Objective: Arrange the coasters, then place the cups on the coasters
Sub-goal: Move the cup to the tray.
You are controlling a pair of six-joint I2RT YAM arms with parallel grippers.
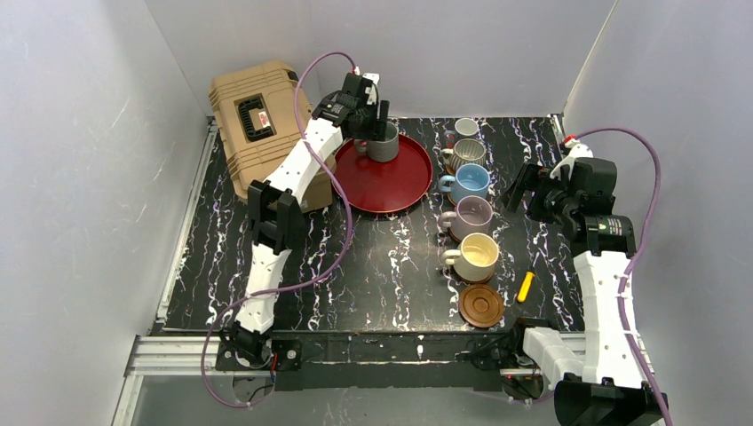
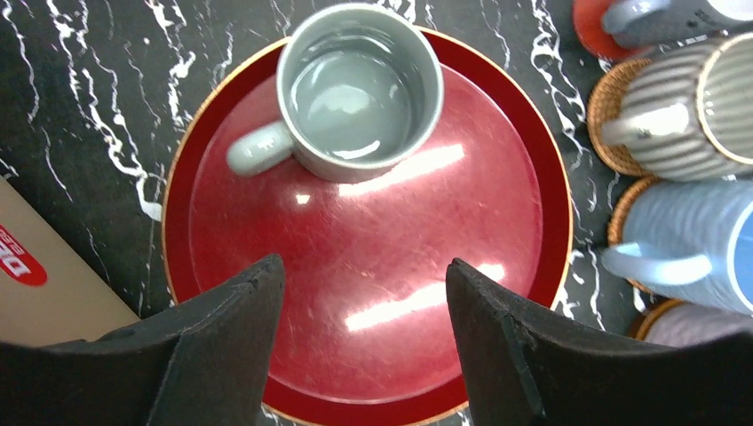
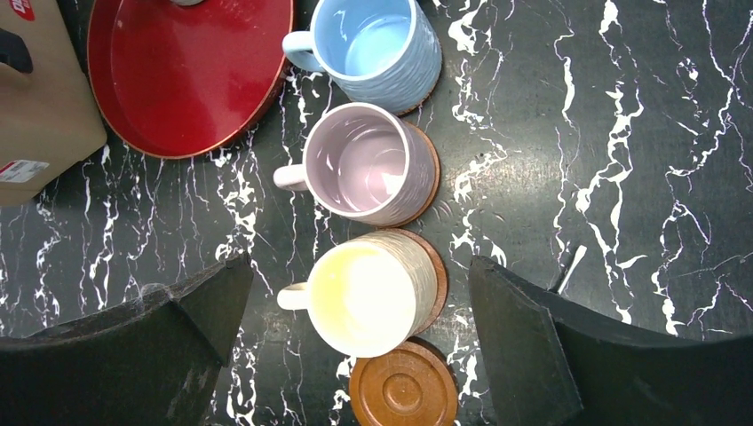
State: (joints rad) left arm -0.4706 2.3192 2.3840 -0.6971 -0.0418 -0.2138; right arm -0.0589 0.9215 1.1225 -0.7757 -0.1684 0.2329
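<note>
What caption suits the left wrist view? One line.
Left pincer, open, facing the grey-green mug on the red tray.

Lined up in one column at the right of the tabletop (image 1: 391, 266), far to near, all upright, handles left:
- small white ceramic mug (image 1: 466, 127) on pinkish-red round coaster (image 2: 588, 27)
- ribbed grey mug (image 1: 469, 153) on orange woven coaster (image 2: 604, 115)
- ribbed light-blue mug (image 1: 469, 182) on second orange woven coaster (image 2: 619, 209)
- lilac mug (image 1: 472, 214) on dark brown ringed wooden coaster (image 3: 432, 173)
- cream-yellow mug (image 1: 479, 252) on second dark wooden coaster (image 3: 438, 275)

Nearest in line, bare: third dark wooden coaster (image 1: 481, 304).

Well apart, upright and empty on large red round tray (image 1: 391, 191): grey-green mug (image 1: 384, 142).
</note>
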